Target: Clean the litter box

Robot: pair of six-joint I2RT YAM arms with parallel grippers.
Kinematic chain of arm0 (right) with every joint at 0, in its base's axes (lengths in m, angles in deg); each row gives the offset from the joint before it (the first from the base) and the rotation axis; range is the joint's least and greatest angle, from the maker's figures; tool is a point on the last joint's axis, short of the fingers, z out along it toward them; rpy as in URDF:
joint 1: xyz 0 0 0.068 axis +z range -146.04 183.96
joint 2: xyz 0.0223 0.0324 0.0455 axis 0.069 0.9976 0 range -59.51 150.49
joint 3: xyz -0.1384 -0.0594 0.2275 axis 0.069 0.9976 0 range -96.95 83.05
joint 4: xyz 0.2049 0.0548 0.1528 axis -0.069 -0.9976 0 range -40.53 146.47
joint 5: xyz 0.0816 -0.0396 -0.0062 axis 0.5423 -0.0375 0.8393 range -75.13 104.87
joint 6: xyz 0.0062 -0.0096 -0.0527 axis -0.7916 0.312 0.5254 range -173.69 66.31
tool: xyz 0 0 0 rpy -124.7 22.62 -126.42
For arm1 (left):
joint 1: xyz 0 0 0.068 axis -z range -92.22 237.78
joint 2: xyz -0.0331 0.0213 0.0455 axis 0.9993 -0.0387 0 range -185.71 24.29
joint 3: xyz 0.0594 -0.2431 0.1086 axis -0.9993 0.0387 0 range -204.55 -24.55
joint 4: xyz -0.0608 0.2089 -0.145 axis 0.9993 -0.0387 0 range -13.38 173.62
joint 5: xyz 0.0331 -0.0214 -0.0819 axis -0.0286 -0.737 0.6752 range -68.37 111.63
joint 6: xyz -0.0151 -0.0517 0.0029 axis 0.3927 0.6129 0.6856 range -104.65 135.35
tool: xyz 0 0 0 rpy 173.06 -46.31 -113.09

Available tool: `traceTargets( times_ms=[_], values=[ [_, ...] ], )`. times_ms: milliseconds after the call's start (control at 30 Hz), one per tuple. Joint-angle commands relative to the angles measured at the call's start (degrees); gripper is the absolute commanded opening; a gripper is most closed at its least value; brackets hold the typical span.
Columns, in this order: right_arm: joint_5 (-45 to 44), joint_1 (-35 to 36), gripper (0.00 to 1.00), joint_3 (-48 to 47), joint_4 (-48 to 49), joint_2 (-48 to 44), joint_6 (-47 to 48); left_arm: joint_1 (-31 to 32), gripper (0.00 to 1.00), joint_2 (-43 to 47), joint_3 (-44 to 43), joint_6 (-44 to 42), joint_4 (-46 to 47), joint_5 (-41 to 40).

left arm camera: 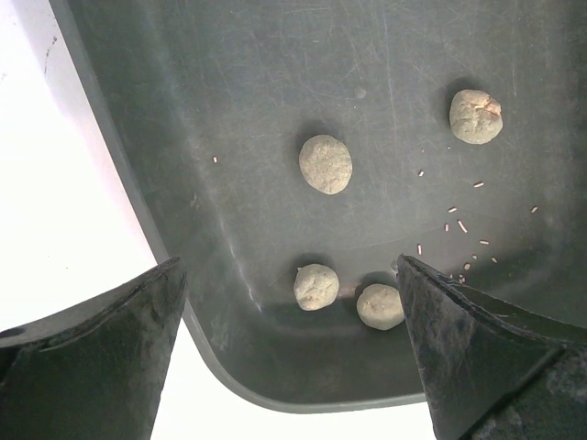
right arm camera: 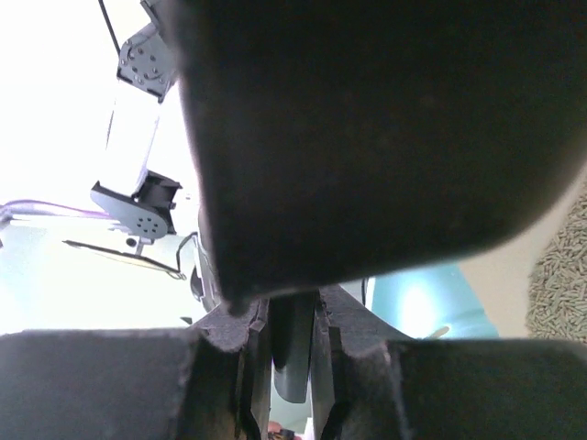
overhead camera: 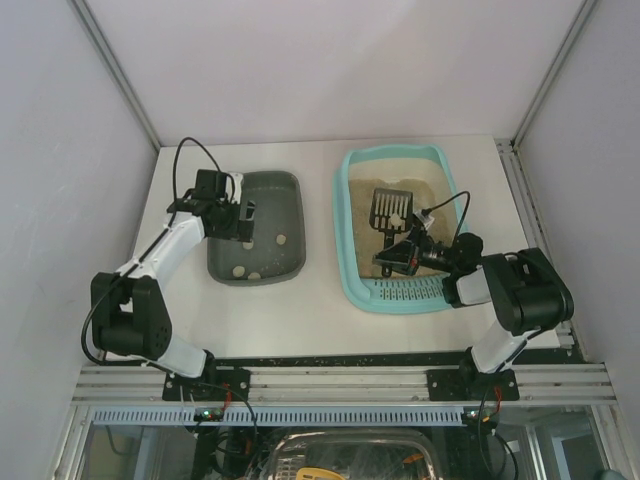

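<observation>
The blue-green litter box (overhead camera: pixel 344 230) sits on the tabletop (overhead camera: pixel 320 320) near the right edge, with sand (overhead camera: pixel 425 190) inside. The right gripper (overhead camera: pixel 400 257) is over its near end, jaws clenched on a black scoop (overhead camera: pixel 390 205). The left gripper (overhead camera: pixel 247 222) hangs over a grey tray (overhead camera: pixel 290 195) near the left edge, jaws wide apart. Four lumps (left arm camera: pixel 326 164) lie in that tray.

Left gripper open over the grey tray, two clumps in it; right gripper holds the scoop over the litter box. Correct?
Not quite. The tray holds four clumps, not two, as the left wrist view shows. The rest is right: the left gripper is open over it, and the right gripper holds the scoop over the litter box.
</observation>
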Motion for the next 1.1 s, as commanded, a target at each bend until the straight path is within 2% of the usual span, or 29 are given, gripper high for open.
traceTargets(
  times_ms=[0, 133, 300, 367, 433, 567, 633, 767, 833, 1000, 1067],
  values=[
    [-0.87, 0.2, 0.0, -1.18, 5.9, 0.93, -2.85, 0.52, 1.0, 2.89, 1.11, 1.78, 0.35, 1.51],
    [-0.16, 2.99, 0.0, -3.83, 0.98, 0.05, -1.33, 0.49, 1.0, 2.88, -0.28, 2.6, -0.04, 1.95],
    [0.1, 4.25, 0.0, -7.57, -18.06, -5.85, 8.46, 0.37, 1.0, 2.59, -4.14, 2.22, -0.13, 1.19],
    [-0.15, 5.19, 0.0, -9.07, -26.5, -8.5, 13.17, -0.03, 1.0, 2.89, -5.78, -0.07, -1.14, 4.28],
    [-0.61, 6.22, 0.0, -11.71, -39.35, -11.41, 20.52, -0.51, 1.0, 3.76, -6.97, -2.27, -2.65, 9.56],
    [-5.14, 9.29, 0.0, -23.49, -73.75, -14.63, 40.62, -2.76, 1.0, 5.41, -8.24, -2.2, -3.45, 14.96],
    [-8.61, 11.77, 0.0, -30.42, -86.3, -13.65, 47.93, -5.44, 1.0, 5.36, -9.54, -0.05, -3.62, 17.21],
    [-14.81, 17.06, 0.0, -42.0, -98.67, -9.25, 54.58, -14.22, 1.0, 4.48, -11.89, 8.5, -2.95, 26.31],
    [-19.11, 19.86, 0.0, -47.7, -105.3, -5.95, 58.39, -18.52, 1.0, 4.17, -12.19, 13.33, -1.62, 28.33],
    [-26.56, 27.26, 0.0, -59.91, -114.36, 3.56, 62.63, -24.48, 1.0, 4.59, -10.91, 19.26, -0.35, 28.43],
    [-33.21, 30.26, 0.0, -64.83, -117.26, 6.66, 62.69, -25.64, 1.0, 5.2, -9.72, 20.49, -0.58, 27.97]
  ],
)
